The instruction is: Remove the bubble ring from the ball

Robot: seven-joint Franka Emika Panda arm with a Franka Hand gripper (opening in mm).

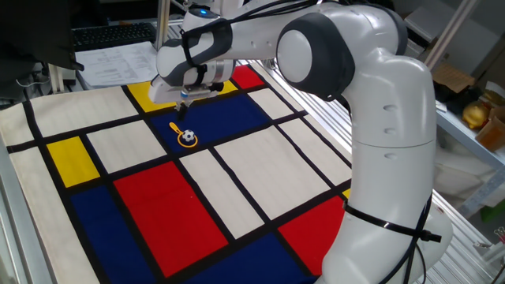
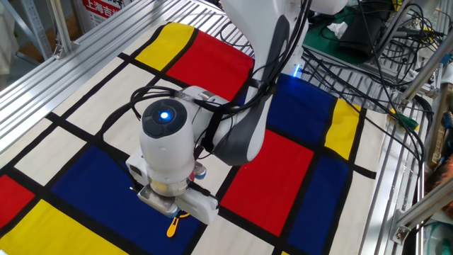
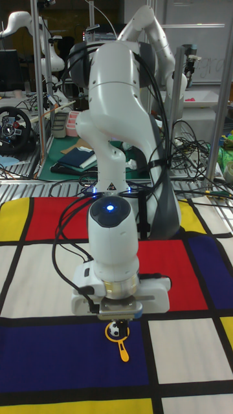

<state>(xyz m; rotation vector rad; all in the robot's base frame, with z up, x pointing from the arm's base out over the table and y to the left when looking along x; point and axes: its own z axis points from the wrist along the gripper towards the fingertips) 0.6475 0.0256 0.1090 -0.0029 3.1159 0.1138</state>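
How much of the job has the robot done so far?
Nothing finished yet: the bubble ring lies around the ball on the blue patch of the cloth. Right now the gripper hangs above the ring's handle, holding nothing. Left to do: go down, grab the ring, and lift it off the ball.
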